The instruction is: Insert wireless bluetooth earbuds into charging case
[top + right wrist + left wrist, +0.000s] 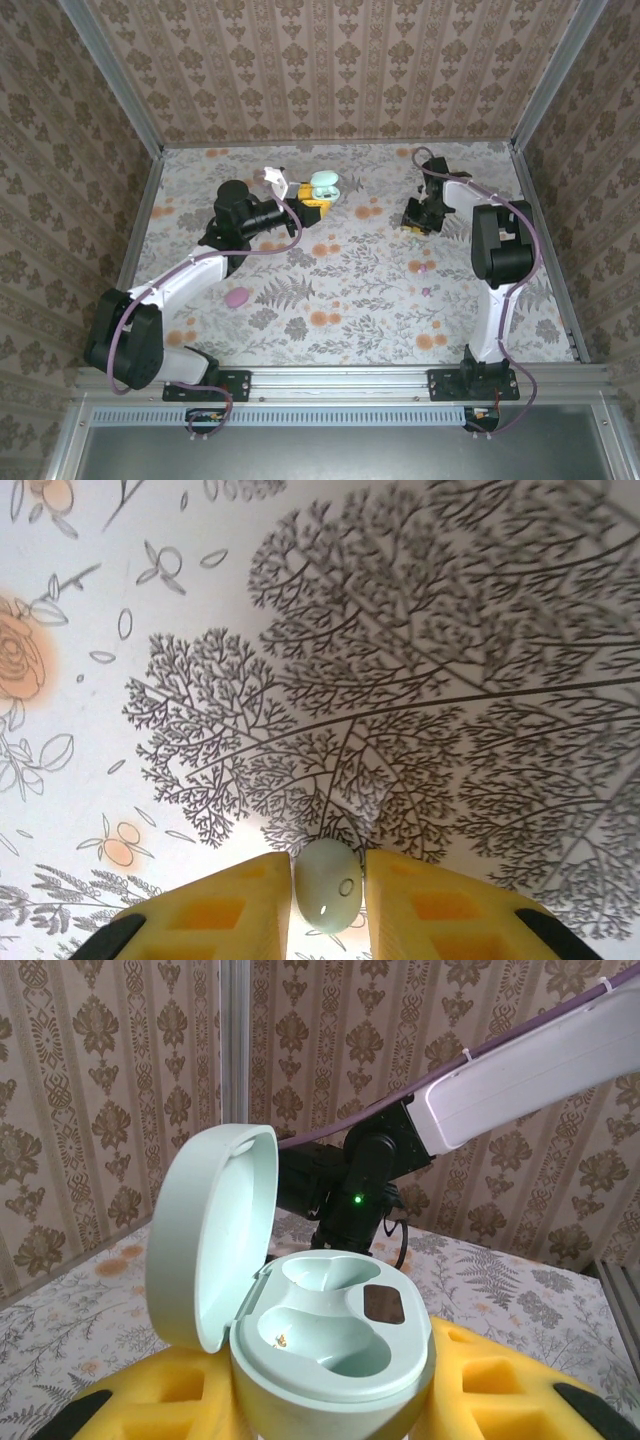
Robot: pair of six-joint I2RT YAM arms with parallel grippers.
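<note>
Mint charging case [335,1355], lid open, sits clamped in the left hand [330,1405]. The right hand [328,905], aimed down at the counter [420,660], pinches a pale earbud [327,892].

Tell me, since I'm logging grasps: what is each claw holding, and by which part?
The left claw grips the open charging case by its lower body; the right claw pinches a pale green earbud by its sides.

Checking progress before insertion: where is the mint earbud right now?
In the right wrist view, the mint earbud sits pinched between the right gripper's yellow fingers, low centre, over the floral table cover.
</note>
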